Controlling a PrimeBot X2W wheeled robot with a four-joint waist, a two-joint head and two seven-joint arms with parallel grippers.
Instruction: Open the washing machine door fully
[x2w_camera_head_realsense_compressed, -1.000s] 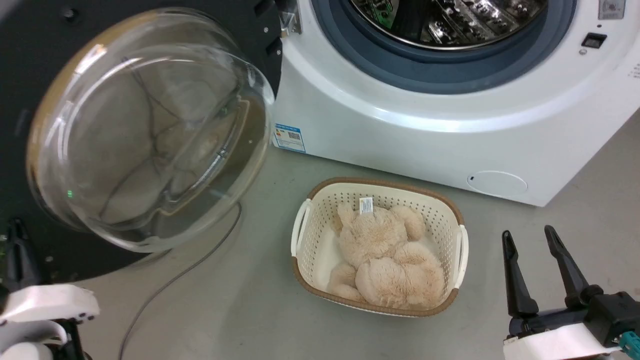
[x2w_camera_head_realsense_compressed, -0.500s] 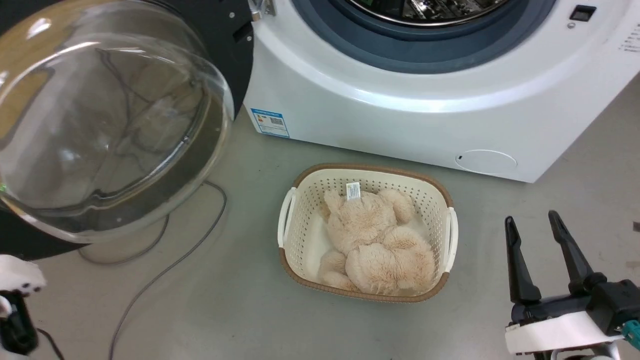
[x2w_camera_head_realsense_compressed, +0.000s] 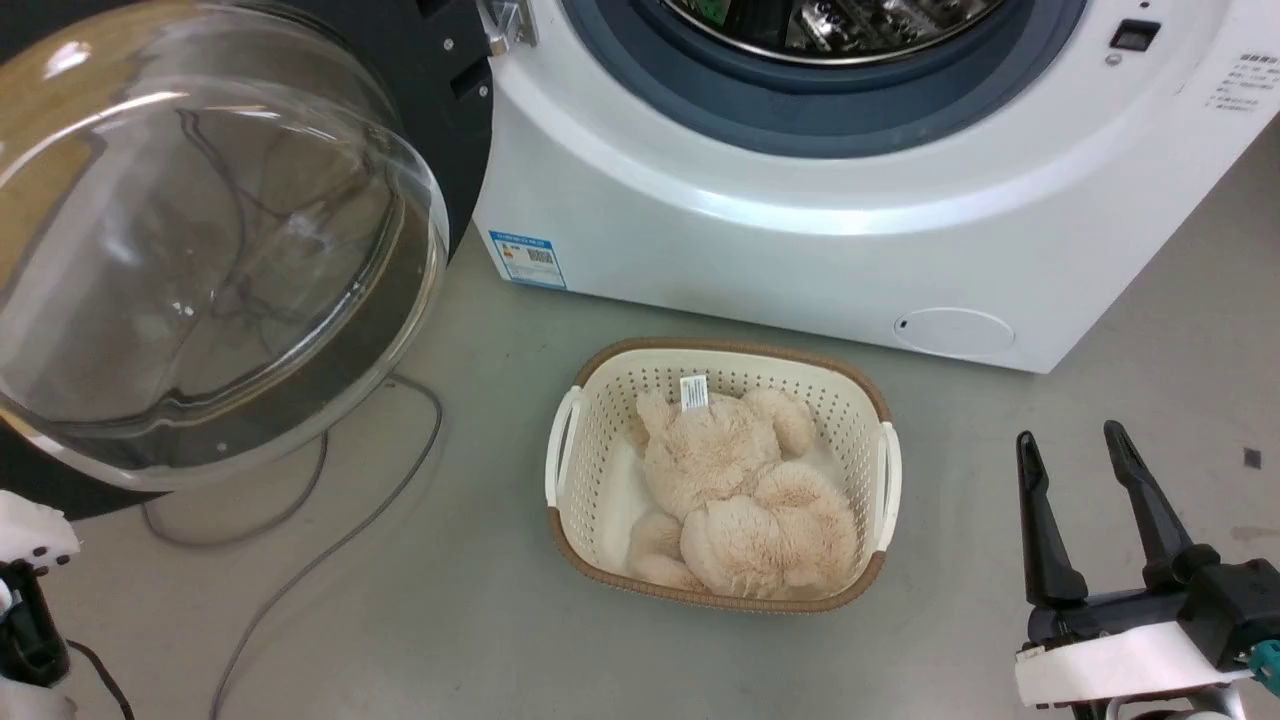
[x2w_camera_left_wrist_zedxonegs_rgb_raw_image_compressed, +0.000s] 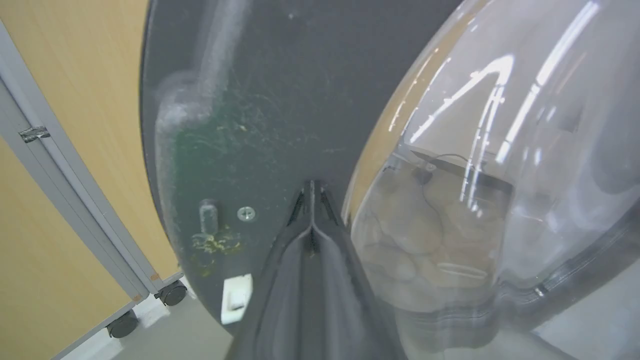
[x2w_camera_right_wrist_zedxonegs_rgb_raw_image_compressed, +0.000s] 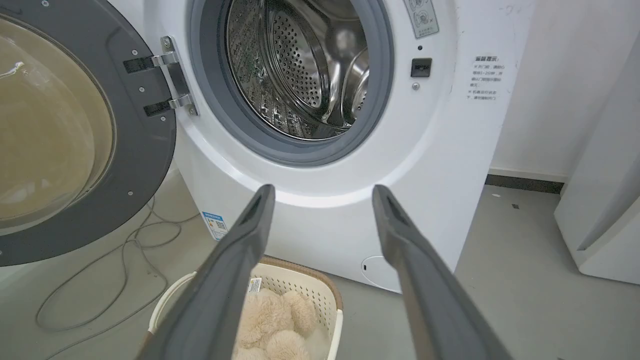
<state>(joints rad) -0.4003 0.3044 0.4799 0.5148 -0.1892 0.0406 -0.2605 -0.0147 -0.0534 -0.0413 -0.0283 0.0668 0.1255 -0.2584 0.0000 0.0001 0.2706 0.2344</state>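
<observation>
The washing machine door (x2w_camera_head_realsense_compressed: 455, 130) stands swung wide to the left of the white washing machine (x2w_camera_head_realsense_compressed: 800, 240), its clear glass bowl (x2w_camera_head_realsense_compressed: 200, 250) bulging toward me. The steel drum (x2w_camera_right_wrist_zedxonegs_rgb_raw_image_compressed: 300, 65) and its grey-blue gasket are exposed. In the left wrist view my left gripper (x2w_camera_left_wrist_zedxonegs_rgb_raw_image_compressed: 311, 189) is shut with nothing in it, its tips at the door's dark inner face (x2w_camera_left_wrist_zedxonegs_rgb_raw_image_compressed: 250, 100) beside the glass bowl (x2w_camera_left_wrist_zedxonegs_rgb_raw_image_compressed: 500, 175). My right gripper (x2w_camera_head_realsense_compressed: 1075, 450) stands open and unladen at the lower right, well off the machine; its fingers (x2w_camera_right_wrist_zedxonegs_rgb_raw_image_compressed: 250, 220) frame the washer's front.
A cream perforated basket (x2w_camera_head_realsense_compressed: 565, 470) holding a beige plush toy (x2w_camera_head_realsense_compressed: 740, 490) sits on the grey floor before the washer. A grey cable (x2w_camera_head_realsense_compressed: 330, 540) loops under the door. A wheeled wooden partition (x2w_camera_left_wrist_zedxonegs_rgb_raw_image_compressed: 60, 150) stands behind the door, and a white appliance (x2w_camera_right_wrist_zedxonegs_rgb_raw_image_compressed: 605, 200) stands to the right.
The head camera has shifted. The door has swung farther open to the left. My left gripper's dark finger has dropped out of the head view. The right gripper has stayed open.
</observation>
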